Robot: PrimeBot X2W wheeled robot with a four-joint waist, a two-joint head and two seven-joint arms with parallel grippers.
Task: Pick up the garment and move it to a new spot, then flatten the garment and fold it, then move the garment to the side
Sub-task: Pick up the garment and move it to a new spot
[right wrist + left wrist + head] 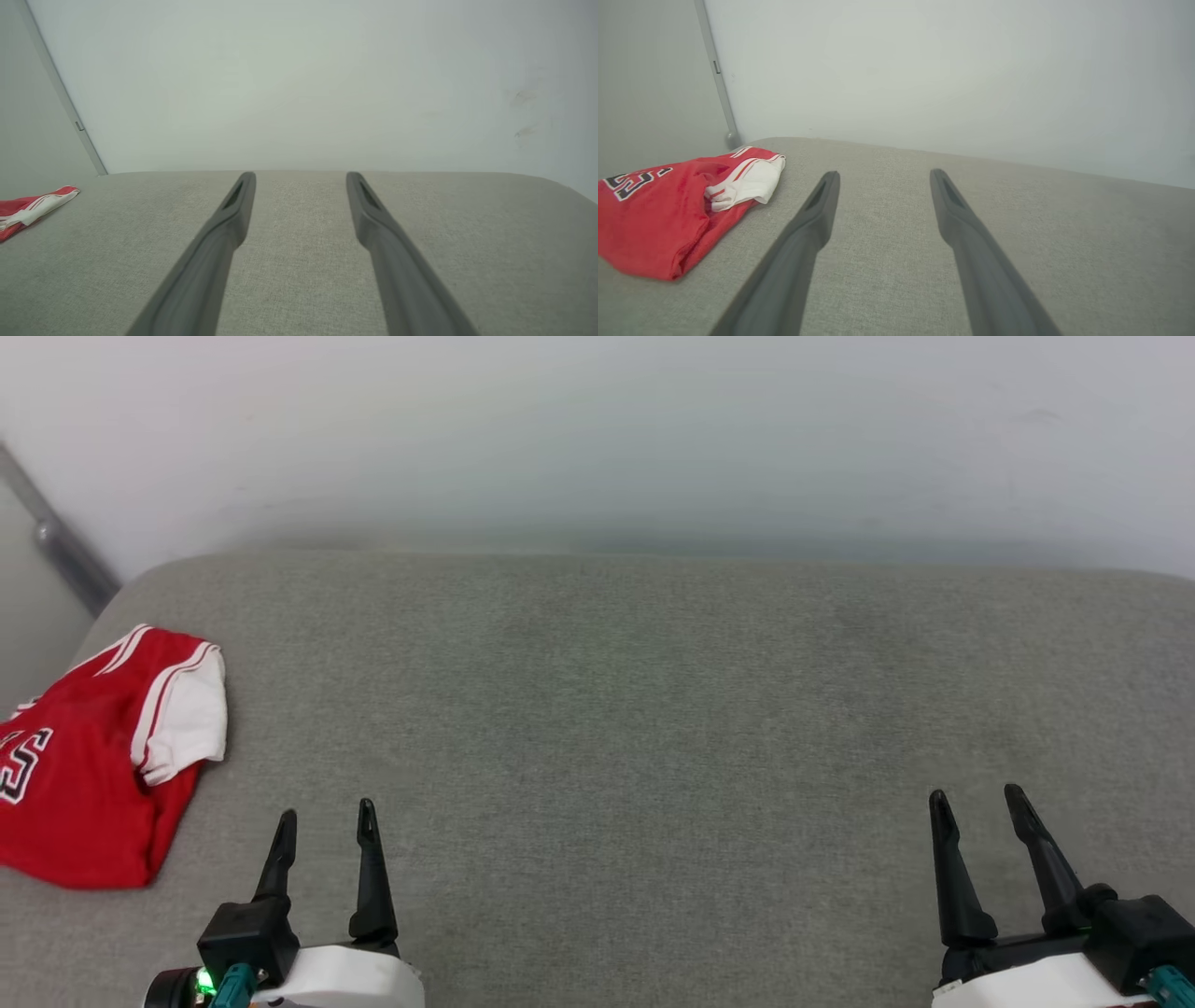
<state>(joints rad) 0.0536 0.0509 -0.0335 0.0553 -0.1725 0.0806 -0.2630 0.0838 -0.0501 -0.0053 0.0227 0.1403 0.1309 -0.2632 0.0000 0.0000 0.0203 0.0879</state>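
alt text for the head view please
A red jersey T-shirt with a white sleeve lies at the far left of a grey fabric surface, partly out of frame. The left gripper and right gripper sit open and empty near the bottom corners, a pale wall beyond.

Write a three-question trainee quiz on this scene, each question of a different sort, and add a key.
1. True or false: the left gripper is shut on the garment.
2. Multiple choice: on the grey cushion, the garment lies toward A) the robot's left, B) the middle, C) the robot's right.
3. Fill in: the garment's visible sleeve is ____ in colour.
Key: 1 false, its jaws stand open, apart from the garment; 2 A; 3 white.
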